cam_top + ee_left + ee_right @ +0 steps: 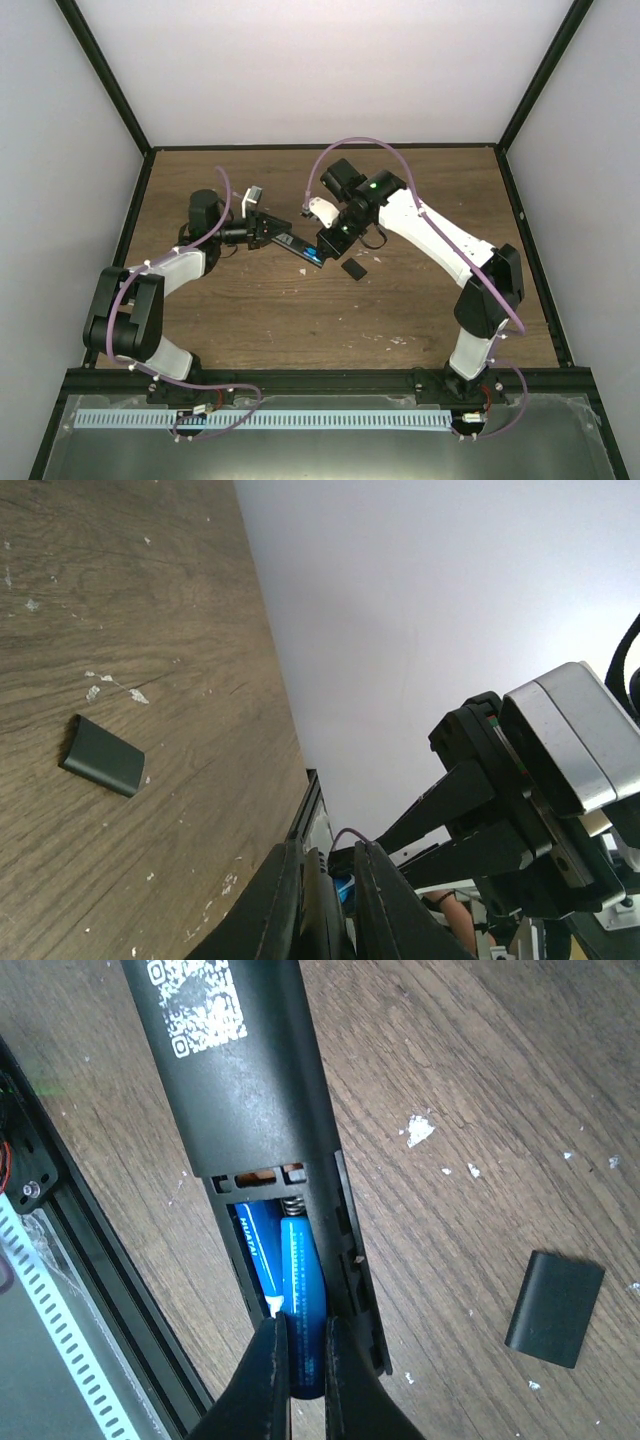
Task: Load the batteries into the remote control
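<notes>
Right wrist view: shut right pincer (303,1328), tips over the batteries (298,1260) in the remote control (240,1080); left pincer (328,865) clamped on it. Press straight down, gently, no sideways shove.

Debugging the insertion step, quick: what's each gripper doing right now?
Left gripper: closed, holding the slim black rectangular remote control.
Right gripper: closed on one small bright blue cylindrical battery lying in the remote.
</notes>
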